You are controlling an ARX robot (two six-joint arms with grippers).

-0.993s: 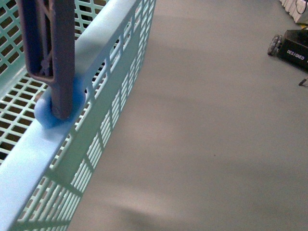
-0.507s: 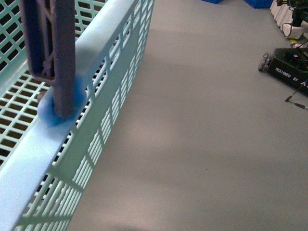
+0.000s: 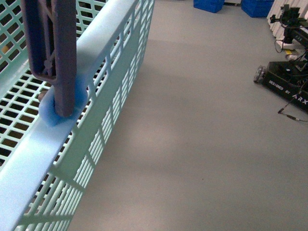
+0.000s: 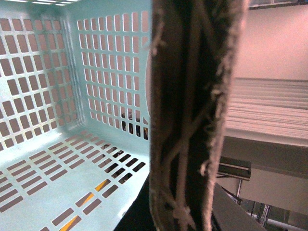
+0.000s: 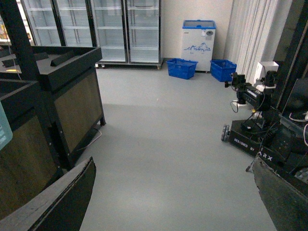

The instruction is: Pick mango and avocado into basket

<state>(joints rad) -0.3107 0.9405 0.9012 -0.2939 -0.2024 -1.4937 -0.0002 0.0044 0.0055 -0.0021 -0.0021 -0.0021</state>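
A: Jaws, right side?
B: Right gripper spread wide, empty, aimed over the floor. Left gripper's state I cannot tell.
A: Basket?
B: Basket close at front-left, handle upright.

The basket: pale plastic, smooth, slight sheen on rim; inside glossier under light. The handle on basket rim: brown-grey plastic, matt, ribbed. The floor beside basket: grey, smooth, matt w/ faint sheen. A dark bar in front of basket interior: rough, pale frayed fibres along edges.
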